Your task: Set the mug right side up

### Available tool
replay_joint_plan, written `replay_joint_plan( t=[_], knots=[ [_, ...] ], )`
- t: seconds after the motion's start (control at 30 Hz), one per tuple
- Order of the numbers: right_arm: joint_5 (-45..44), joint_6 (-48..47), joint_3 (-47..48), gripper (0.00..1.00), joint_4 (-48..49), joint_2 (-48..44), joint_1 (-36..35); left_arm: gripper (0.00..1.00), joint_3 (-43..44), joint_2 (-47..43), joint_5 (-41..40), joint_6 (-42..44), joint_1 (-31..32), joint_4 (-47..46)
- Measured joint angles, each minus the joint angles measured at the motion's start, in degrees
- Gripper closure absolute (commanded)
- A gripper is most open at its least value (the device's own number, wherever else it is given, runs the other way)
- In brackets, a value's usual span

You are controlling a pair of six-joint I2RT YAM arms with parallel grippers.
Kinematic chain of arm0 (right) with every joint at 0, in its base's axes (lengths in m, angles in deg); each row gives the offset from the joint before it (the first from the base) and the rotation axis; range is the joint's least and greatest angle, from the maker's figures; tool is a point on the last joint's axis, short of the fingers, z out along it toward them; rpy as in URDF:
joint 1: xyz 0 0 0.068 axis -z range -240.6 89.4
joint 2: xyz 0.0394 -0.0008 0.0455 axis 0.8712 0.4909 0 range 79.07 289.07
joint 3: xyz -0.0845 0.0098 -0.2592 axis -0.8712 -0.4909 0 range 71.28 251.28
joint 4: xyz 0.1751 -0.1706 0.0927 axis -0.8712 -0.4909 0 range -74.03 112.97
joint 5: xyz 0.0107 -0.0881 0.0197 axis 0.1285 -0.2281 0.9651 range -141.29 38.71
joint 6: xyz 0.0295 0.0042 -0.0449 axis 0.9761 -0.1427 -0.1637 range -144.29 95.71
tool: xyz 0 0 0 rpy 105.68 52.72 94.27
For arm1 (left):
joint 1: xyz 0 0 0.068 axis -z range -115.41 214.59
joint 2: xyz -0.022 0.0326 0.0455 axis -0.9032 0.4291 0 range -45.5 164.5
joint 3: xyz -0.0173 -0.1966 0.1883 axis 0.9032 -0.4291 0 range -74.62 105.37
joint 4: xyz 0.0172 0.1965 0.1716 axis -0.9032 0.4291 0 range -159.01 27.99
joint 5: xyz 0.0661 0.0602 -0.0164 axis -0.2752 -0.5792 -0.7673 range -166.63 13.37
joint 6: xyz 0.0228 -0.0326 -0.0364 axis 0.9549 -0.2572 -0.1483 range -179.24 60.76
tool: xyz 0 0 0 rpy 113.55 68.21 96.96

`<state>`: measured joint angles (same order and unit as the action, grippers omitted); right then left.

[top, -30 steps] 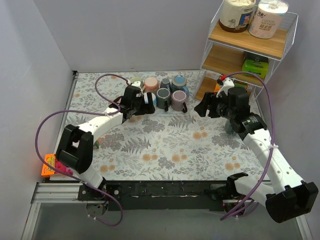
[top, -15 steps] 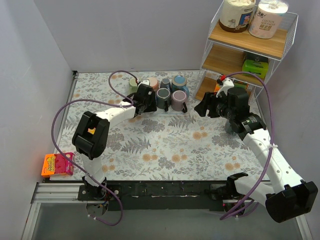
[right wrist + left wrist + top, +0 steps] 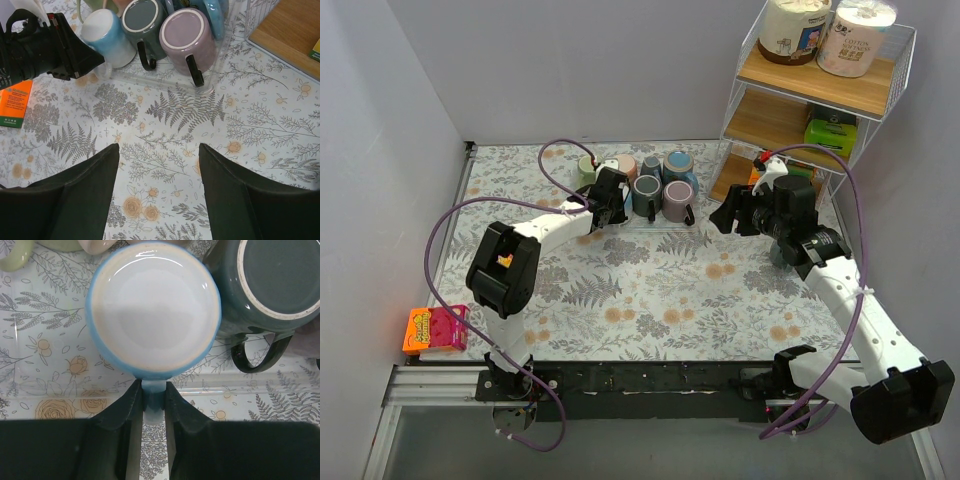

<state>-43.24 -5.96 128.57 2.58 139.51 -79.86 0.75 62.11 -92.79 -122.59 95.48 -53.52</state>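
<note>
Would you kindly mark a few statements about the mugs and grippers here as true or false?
1. The jaws of the left gripper pinch the handle of the blue mug. True.
2. The right gripper holds the lilac mug. False: its jaws are open and empty, away from that mug.
3. The dark green mug beside the blue one sits base up. True.
4. The top shelf of the rack is bare. False: two wrapped rolls stand on it.

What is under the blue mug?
The blue mug stands upside down in a clear tray; only the tray's rim shows beside it. Anything beneath the mug is covered.
</note>
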Motion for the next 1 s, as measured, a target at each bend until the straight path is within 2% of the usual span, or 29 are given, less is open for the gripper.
replay_joint_plan(
  t=[0.3, 0.63, 0.83, 1.0],
  knots=[
    [4.5, 2.0, -0.8, 0.2, 1.3, 1.5, 0.0, 1.0, 0.0, -2.7, 2.6, -1.0, 0.0, 2.5],
    [16.3, 8.8, -4.1, 0.17, 9.7, 2.9, 0.0, 1.0, 0.5, -14.4, 8.0, -7.4, 0.1, 6.0],
    [25.2, 17.6, -4.7, 0.17, 21.0, 4.3, -0.6, 1.0, -2.0, -25.7, 14.9, -10.5, 0.1, 0.1],
    [29.1, 24.2, -4.5, 0.17, 30.7, 6.8, -4.2, 1.0, -4.0, -32.1, 21.7, -13.4, 0.1, -8.4]
  ],
)
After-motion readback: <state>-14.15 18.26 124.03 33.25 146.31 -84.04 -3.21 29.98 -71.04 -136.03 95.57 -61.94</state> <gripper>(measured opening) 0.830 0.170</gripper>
